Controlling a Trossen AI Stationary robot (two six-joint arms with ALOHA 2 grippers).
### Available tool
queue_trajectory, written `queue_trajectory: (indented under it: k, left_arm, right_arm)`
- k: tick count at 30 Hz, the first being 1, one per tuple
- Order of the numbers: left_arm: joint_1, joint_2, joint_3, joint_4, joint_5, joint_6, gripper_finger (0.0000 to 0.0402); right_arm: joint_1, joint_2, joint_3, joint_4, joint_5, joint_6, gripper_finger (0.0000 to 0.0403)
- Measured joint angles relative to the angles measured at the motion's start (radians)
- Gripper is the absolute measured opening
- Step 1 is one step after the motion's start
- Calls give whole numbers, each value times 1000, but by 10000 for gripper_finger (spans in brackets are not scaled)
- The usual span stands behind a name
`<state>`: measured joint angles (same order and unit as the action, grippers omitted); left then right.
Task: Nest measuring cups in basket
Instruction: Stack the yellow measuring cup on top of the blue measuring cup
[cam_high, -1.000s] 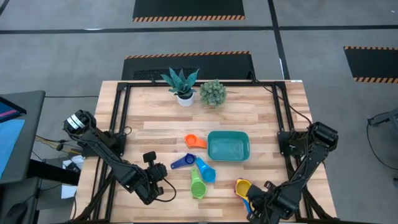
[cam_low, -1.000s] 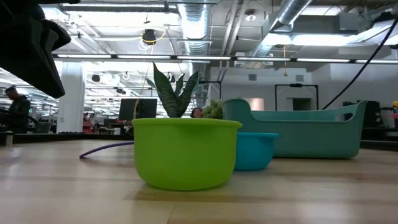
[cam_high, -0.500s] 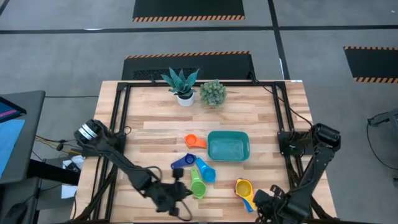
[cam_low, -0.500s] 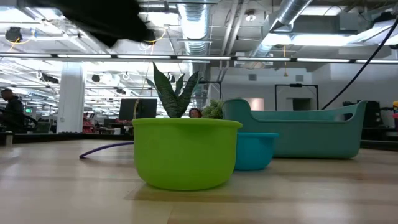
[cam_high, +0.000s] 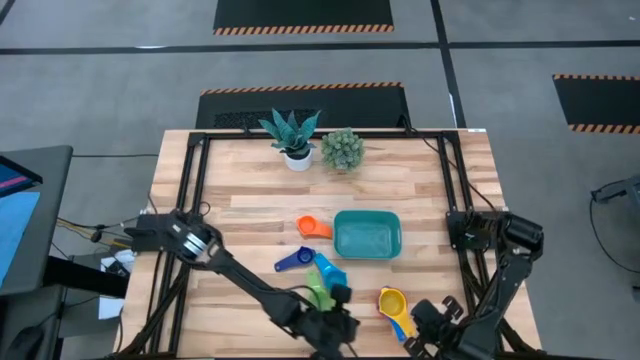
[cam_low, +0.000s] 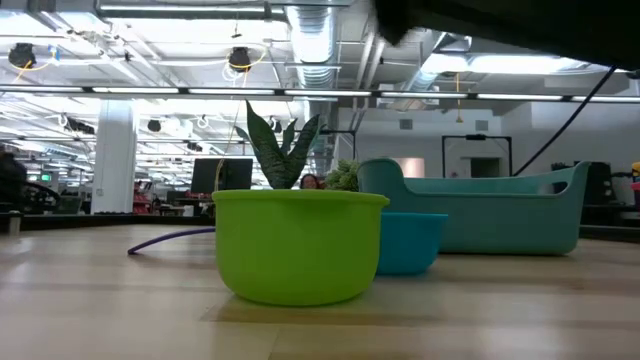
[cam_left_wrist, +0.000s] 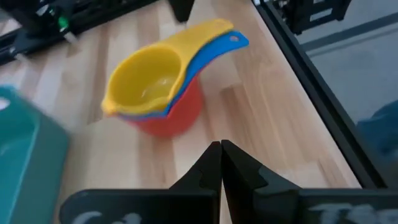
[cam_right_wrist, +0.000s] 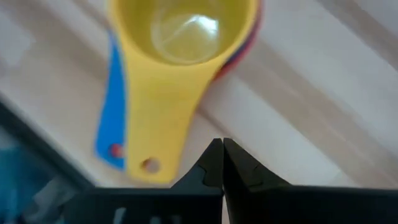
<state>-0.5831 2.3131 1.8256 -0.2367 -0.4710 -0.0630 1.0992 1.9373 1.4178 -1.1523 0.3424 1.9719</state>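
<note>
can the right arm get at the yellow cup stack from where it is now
Probably yes. The right gripper, shut, sits just off the handle end of the yellow cup, with only bare table between. The shut left gripper is also nearby.

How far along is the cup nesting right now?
Partly done: the yellow cup sits nested in a blue and a red one on the table, outside the basket. Nothing is held; both end effectors, left and right, are shut and empty. Orange cup, green cup and the others remain loose.
</note>
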Motion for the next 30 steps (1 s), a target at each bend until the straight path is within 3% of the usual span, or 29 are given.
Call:
queue_trajectory:
  k: [6, 11, 18, 30]
  left_arm:
    - [20, 134, 204, -28, 92, 46, 0]
    - [35, 193, 282, -28, 143, 71, 0]
    - [68, 211, 287, -39, 201, 81, 0]
    - [86, 210, 288, -21, 206, 107, 0]
  right_arm:
    - [7, 16, 0, -13, -3, 26, 13]
    - [4, 15, 0, -7, -2, 28, 18]
    - [-20, 15, 0, 19, -3, 10, 12]
    - [-22, 15, 0, 49, -3, -7, 14]
